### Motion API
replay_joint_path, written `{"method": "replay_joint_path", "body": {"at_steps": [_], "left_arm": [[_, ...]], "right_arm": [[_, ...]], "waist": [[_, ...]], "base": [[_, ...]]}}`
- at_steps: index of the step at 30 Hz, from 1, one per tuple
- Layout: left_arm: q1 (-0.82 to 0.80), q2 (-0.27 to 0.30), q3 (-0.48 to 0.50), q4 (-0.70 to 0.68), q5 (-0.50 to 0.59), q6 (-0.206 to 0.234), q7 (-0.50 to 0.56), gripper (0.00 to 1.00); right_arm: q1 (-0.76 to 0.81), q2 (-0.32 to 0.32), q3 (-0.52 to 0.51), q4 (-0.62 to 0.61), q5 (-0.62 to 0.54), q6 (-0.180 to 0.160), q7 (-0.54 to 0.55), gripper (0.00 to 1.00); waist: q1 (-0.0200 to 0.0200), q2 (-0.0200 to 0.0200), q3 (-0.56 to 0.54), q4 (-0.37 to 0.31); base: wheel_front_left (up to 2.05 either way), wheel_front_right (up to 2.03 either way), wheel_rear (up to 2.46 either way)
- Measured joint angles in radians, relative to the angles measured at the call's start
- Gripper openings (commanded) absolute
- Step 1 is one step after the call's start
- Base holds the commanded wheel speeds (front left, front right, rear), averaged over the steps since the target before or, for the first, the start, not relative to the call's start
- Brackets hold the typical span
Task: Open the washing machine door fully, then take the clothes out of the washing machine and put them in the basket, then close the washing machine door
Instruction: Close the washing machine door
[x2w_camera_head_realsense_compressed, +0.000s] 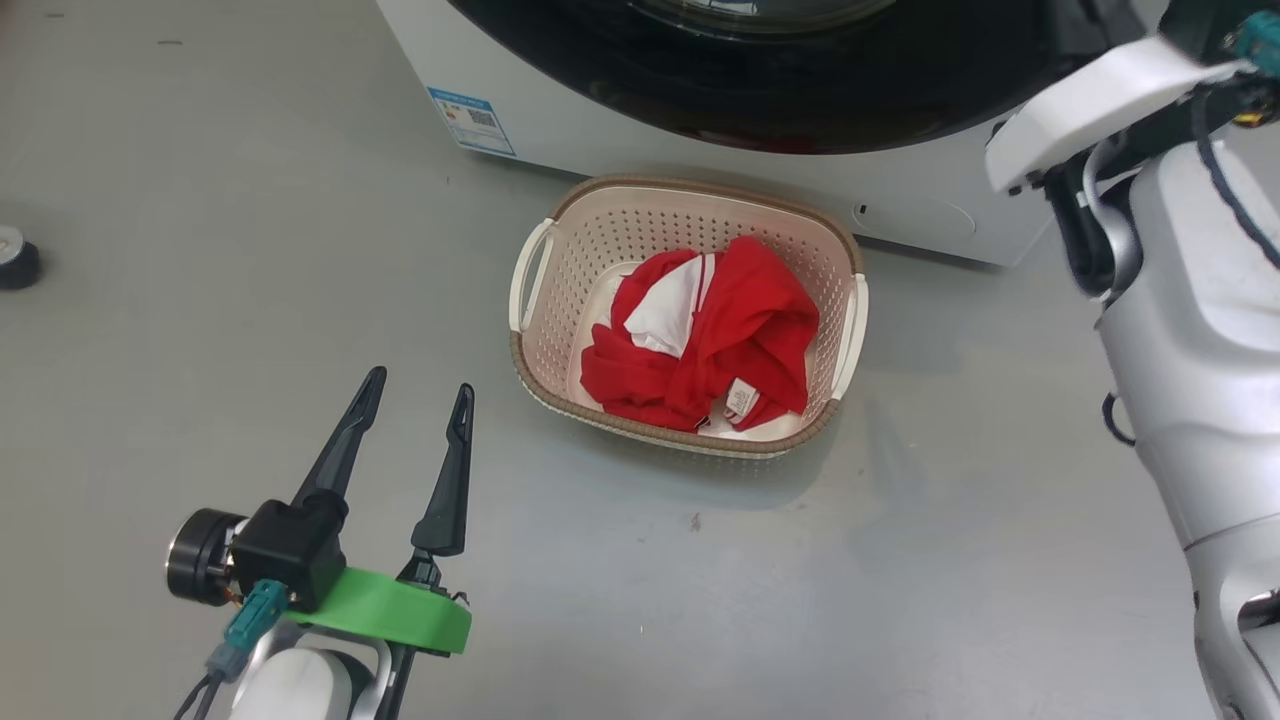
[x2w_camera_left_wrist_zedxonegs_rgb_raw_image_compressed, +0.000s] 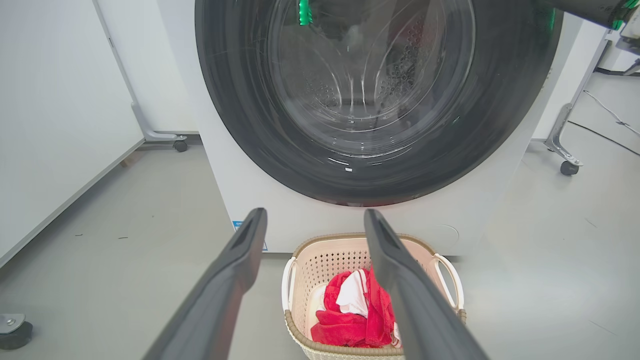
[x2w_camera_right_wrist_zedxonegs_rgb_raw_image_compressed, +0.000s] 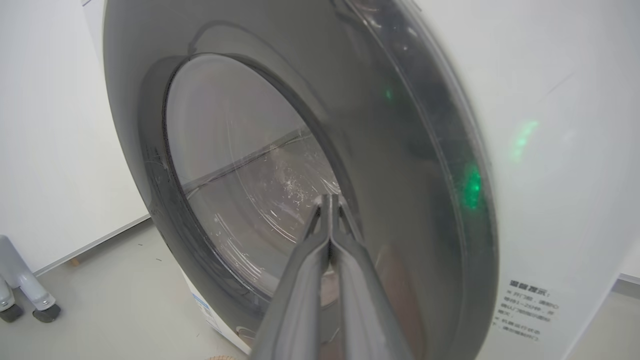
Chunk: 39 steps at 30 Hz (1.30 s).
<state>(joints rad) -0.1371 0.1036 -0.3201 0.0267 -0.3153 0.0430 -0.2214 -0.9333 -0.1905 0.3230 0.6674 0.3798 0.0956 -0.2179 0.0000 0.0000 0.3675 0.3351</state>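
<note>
The cream basket (x2w_camera_head_realsense_compressed: 690, 188) stands on the floor right in front of the washing machine (x2w_camera_head_realsense_compressed: 620, 130). The red and white clothes (x2w_camera_head_realsense_compressed: 740, 330) lie bunched inside it, label up. The washing machine door (x2w_camera_left_wrist_zedxonegs_rgb_raw_image_compressed: 240, 125), a black ring around clear glass, lies against or very near the machine's front. My left gripper (x2w_camera_head_realsense_compressed: 421, 380) hovers open and empty to the left of the basket, pointing at the machine (x2w_camera_left_wrist_zedxonegs_rgb_raw_image_compressed: 280, 215). My right gripper (x2w_camera_right_wrist_zedxonegs_rgb_raw_image_compressed: 329, 197) is shut on nothing, its tips at the door's (x2w_camera_right_wrist_zedxonegs_rgb_raw_image_compressed: 400, 175) glass beside the ring. The right forearm (x2w_camera_head_realsense_compressed: 1090, 100) reaches up past the machine's corner.
A black caster foot (x2w_camera_head_realsense_compressed: 15, 260) sits on the grey floor at far left. A white panel on wheels (x2w_camera_left_wrist_zedxonegs_rgb_raw_image_compressed: 50, 125) stands left of the machine, and a metal leg with a caster (x2w_camera_left_wrist_zedxonegs_rgb_raw_image_compressed: 570, 165) to its right. My own pale right arm runs along the right side.
</note>
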Motion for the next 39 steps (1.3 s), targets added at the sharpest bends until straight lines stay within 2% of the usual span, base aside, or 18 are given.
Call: {"method": "replay_joint_path", "body": {"at_steps": [2, 4, 5, 13, 24, 39], "left_arm": [[0.000, 0.004, 0.000, 0.005, 0.000, 0.000, 0.000, 1.00], [0.000, 0.004, -0.002, 0.014, 0.000, 0.000, 0.000, 1.00], [0.000, 0.004, -0.003, 0.020, 0.000, 0.000, 0.000, 1.00], [0.006, 0.018, 0.011, 0.034, 0.000, 0.002, 0.003, 1.00], [0.062, 0.037, 0.031, 0.054, -0.010, 0.008, 0.027, 1.00], [0.144, 0.047, 0.045, 0.038, -0.019, 0.027, 0.054, 1.00]], "right_arm": [[0.034, 0.013, -0.003, 0.000, 0.010, 0.000, -0.013, 0.00], [0.071, 0.023, -0.008, 0.000, 0.018, 0.000, -0.021, 0.46], [0.093, 0.028, -0.015, 0.000, 0.025, 0.000, -0.026, 1.00], [0.245, 0.077, -0.033, -0.003, 0.056, -0.001, -0.031, 1.00], [0.434, 0.101, -0.018, -0.073, 0.052, -0.003, -0.034, 1.00], [0.670, 0.119, -0.031, -0.201, 0.049, -0.039, -0.034, 1.00]], "waist": [[0.0000, 0.0000, -0.013, -0.011], [0.0000, 0.0000, -0.028, -0.021], [0.0000, 0.0000, -0.036, -0.026], [0.0000, 0.0000, -0.103, -0.074], [0.0000, 0.0000, -0.190, -0.159], [0.0000, 0.0000, -0.286, -0.263]], "base": [[0.00, 0.00, 0.00], [0.00, 0.00, 0.00], [0.00, 0.00, 0.00], [0.00, 0.00, 0.00], [0.00, 0.00, 0.00], [0.00, 0.00, 0.00]]}}
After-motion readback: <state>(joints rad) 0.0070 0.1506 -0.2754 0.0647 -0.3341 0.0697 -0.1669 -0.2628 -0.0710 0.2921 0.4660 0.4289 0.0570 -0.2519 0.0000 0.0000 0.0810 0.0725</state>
